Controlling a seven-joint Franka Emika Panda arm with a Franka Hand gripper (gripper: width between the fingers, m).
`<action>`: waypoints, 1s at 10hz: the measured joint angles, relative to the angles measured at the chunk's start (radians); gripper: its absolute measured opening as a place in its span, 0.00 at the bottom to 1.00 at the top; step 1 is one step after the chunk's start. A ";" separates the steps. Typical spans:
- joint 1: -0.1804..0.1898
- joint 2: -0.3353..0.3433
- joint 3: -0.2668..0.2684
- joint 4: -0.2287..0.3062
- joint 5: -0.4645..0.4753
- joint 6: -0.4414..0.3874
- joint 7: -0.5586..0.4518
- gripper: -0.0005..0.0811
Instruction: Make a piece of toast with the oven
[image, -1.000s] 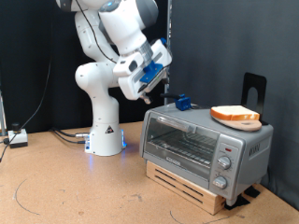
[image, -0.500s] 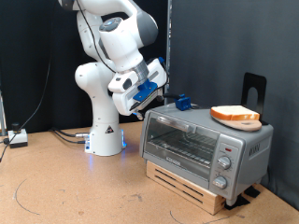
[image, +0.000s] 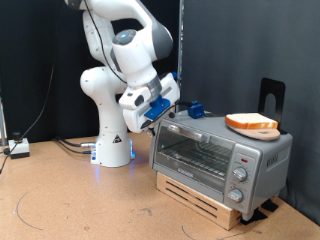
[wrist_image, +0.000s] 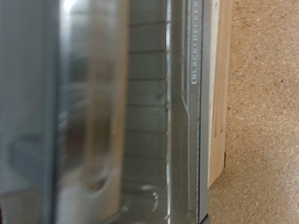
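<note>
- Currently the gripper (image: 163, 113) sits at the upper corner of the oven (image: 220, 158) on the exterior view's left, its tip right beside the top edge of the glass door.
- Finger state: fully open. In the exterior view the fingertips are small and partly merged with the oven's edge; the wrist view shows no fingers clearly.
- Nothing is seen between the fingers in either view.
- The oven stands on a wooden slatted base (image: 200, 198) on the brown table (image: 70, 200). Door appears closed; the wire rack shows through the glass.
- Round knobs (image: 240, 176) are on the panel at the far end of the oven from the fingers, well apart from them.
- The piece of toast (image: 251, 123) lies flat on a round wooden plate (image: 252, 129) on top of the oven, towards the end away from the fingers, well apart from the gripper.
- A small blue object (image: 195, 109) rests on the oven top, between the fingers and the toast, near the gripper.
- Wrist view: blurred close-up of the oven (wrist_image: 140, 112), with glass and metal framing filling most of the picture, a pale wood edge of the base (wrist_image: 219, 93) beside it, and speckled brown table (wrist_image: 266, 112) beyond.
- White arm body and its base stand behind the gripper, on the exterior view's left.
</note>
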 joint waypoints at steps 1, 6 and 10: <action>0.006 0.022 0.007 -0.005 0.007 0.032 0.000 1.00; 0.007 0.063 0.006 0.003 0.027 0.075 0.000 1.00; -0.042 0.161 0.003 0.031 -0.007 0.203 0.032 1.00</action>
